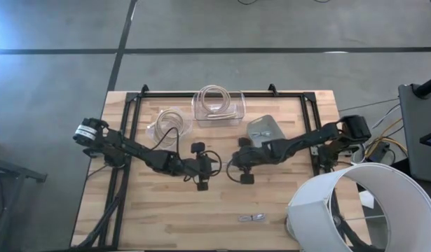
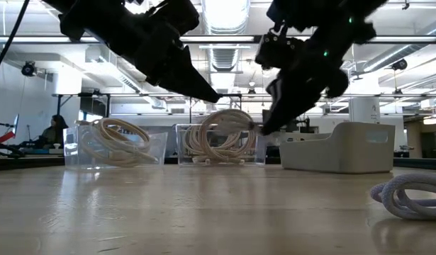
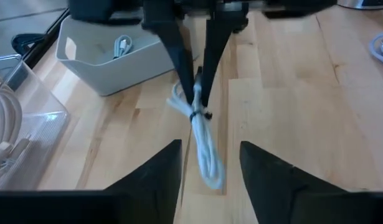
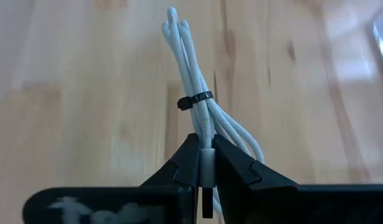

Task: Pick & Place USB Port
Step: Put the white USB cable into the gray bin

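Note:
A bundle of white cable (image 4: 190,68), bound by a black tie (image 4: 194,99), is held in the air over the middle of the table by my right gripper (image 4: 207,146) (image 1: 236,164), which is shut on it. My left gripper (image 3: 210,149) (image 1: 208,166) faces it from the table's left and is open. In the left wrist view the bundle's free looped end (image 3: 210,174) shows between the two open fingers, and I see no touch. In the low view both grippers (image 2: 264,127) (image 2: 210,95) are well above the tabletop. My right gripper pinches the white bundle between its two fingers (image 4: 231,165) at one end (image 4: 207,158), a little behind the black tie. The fingers come from the table's right, slanting down, and lie along the bundle. It is lifted clear and sticks out past the fingertips toward my left gripper.
Two clear boxes with coiled cables (image 1: 219,105) (image 1: 169,124) and a grey bin (image 1: 265,128) stand at the far side. Another small cable bundle (image 1: 252,218) lies near the near edge. A white lamp shade (image 1: 362,210) covers the near right corner.

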`<action>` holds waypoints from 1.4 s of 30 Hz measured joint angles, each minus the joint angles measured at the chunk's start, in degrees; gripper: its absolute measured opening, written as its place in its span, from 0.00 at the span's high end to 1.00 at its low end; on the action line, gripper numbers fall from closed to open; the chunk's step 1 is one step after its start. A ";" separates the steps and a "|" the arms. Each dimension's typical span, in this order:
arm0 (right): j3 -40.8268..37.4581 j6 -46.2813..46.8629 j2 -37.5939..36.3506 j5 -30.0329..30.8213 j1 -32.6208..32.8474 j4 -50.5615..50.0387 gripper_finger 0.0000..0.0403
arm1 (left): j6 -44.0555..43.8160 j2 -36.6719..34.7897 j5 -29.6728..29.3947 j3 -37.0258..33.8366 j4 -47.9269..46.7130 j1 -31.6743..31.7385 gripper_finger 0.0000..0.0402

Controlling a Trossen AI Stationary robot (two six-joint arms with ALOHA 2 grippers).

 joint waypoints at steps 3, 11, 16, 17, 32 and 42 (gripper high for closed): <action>3.67 2.48 -1.93 0.01 0.00 -12.20 0.92 | 0.00 -0.01 -0.15 0.00 -0.04 0.00 0.57; 11.76 3.56 -7.51 11.38 0.00 -37.33 0.92 | -0.04 0.00 -0.16 -0.02 -0.54 0.00 0.58; 9.99 10.50 -12.27 24.94 -0.02 -45.84 0.92 | -0.31 0.00 -0.18 -0.04 -0.96 0.00 0.58; 8.99 11.11 -13.32 25.63 -0.05 -46.48 0.92 | -0.31 0.00 -0.18 -0.04 -0.90 0.00 0.58; -7.81 19.44 -20.67 25.44 -1.75 -46.11 0.87 | -0.42 0.00 -0.18 -0.07 -0.93 0.09 0.58; -8.26 17.97 -15.13 25.07 -2.93 -42.60 0.80 | -0.44 0.00 -0.18 -0.09 -0.94 0.09 0.58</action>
